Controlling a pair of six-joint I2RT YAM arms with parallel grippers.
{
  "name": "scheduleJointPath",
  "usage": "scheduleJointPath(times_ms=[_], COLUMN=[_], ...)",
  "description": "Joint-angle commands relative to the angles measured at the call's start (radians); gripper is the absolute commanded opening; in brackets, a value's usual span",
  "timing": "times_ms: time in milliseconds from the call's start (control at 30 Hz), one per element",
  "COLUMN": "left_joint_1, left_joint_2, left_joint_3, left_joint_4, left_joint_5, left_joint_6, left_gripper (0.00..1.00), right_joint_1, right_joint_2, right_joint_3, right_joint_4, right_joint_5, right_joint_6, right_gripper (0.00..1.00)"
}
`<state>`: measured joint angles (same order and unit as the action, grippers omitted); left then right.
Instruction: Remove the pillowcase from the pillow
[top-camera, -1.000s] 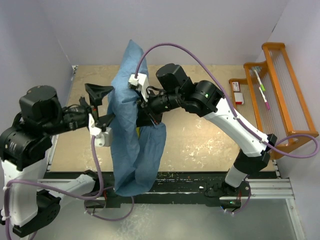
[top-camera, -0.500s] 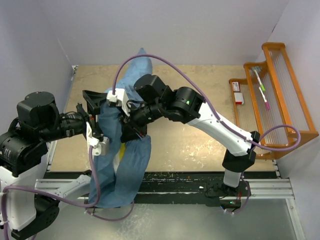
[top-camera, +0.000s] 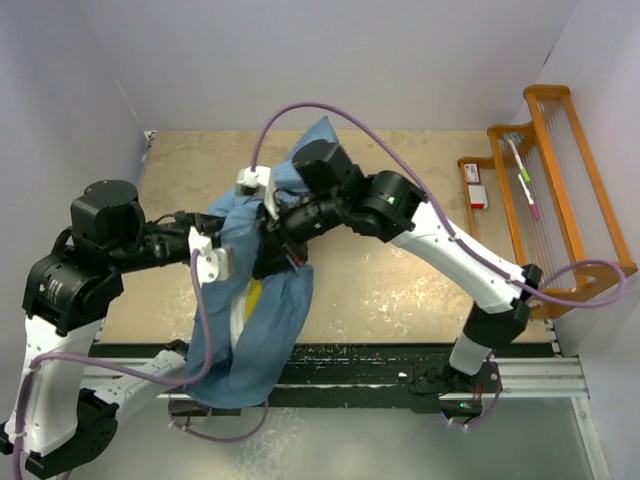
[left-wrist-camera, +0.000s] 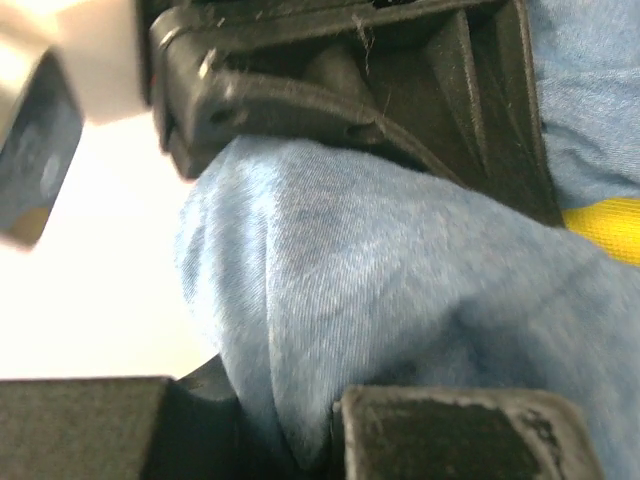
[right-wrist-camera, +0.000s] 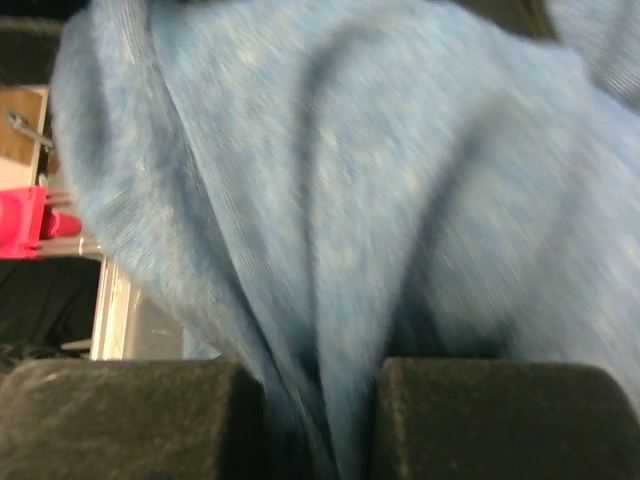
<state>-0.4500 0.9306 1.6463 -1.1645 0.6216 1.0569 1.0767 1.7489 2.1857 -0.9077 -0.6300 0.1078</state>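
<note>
The slate-blue pillowcase (top-camera: 272, 318) hangs wrinkled above the table's front left, its lower end drooping over the front rail. Through an opening in it I see a sliver of the pillow (top-camera: 250, 298), cream with a yellow band; that band (left-wrist-camera: 603, 226) also shows in the left wrist view. My left gripper (top-camera: 232, 226) is shut on a fold of the pillowcase (left-wrist-camera: 340, 300) at its left side, with cloth pinched between the pads. My right gripper (top-camera: 277, 236) is shut on the pillowcase (right-wrist-camera: 330, 200) from the right, close to the left one.
An orange wooden rack (top-camera: 560, 190) stands along the right wall with pens on it. A small red-and-white box (top-camera: 477, 186) lies beside it. Purple cables loop over both arms. Grey walls close in the left and back.
My left gripper was open beside the cloth and has now shut on a fold of the pillowcase. The right arm swung left, then back a little, still holding the cloth.
</note>
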Motion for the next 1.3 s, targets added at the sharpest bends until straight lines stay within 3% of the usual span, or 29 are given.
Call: scheduleJointPath(times_ms=[0,100,167,333,500,633,700,867,1067,1267], left_joint_1=[-0.004,-0.004,-0.004,-0.005,-0.004,-0.004,-0.004,-0.004,-0.004,-0.005], left_joint_2=[0.022,0.036,0.066,0.157,0.184,0.214,0.224,0.298,0.334,0.328], left_joint_3=[-0.016,-0.025,-0.014,0.035,0.047,0.079,0.097,0.205,0.26,0.26], left_joint_4=[0.194,0.263,0.282,0.335,0.379,0.378,0.378,0.314,0.29,0.277], left_joint_5=[0.038,-0.027,-0.092,-0.363,-0.482,-0.578,-0.594,-0.651,-0.621,-0.604], left_joint_6=[-0.289,-0.399,-0.474,-0.611,-0.65,-0.691,-0.706,-0.737,-0.718,-0.698], left_gripper=[0.0,0.0,0.0,0.0,0.0,0.0,0.0,0.0,0.0,0.0], right_joint_1=[-0.132,-0.18,-0.206,-0.274,-0.327,-0.328,-0.326,-0.306,-0.252,-0.119], right_joint_2=[-0.2,-0.267,-0.279,-0.341,-0.456,-0.58,-0.641,-0.75,-0.779,-0.673], right_joint_3=[-0.181,-0.254,-0.25,-0.272,-0.364,-0.451,-0.523,-0.684,-0.819,-0.854], right_joint_4=[0.415,0.486,0.478,0.485,0.536,0.579,0.638,0.721,0.861,0.842], right_joint_5=[-0.123,-0.072,0.004,0.343,0.701,0.819,0.797,0.504,0.24,0.277], right_joint_6=[0.146,0.185,0.195,0.205,0.226,0.206,0.195,0.228,0.28,0.275], right_gripper=[0.18,0.38,0.45,0.66,0.7,0.73,0.72,0.65,0.64,0.65])
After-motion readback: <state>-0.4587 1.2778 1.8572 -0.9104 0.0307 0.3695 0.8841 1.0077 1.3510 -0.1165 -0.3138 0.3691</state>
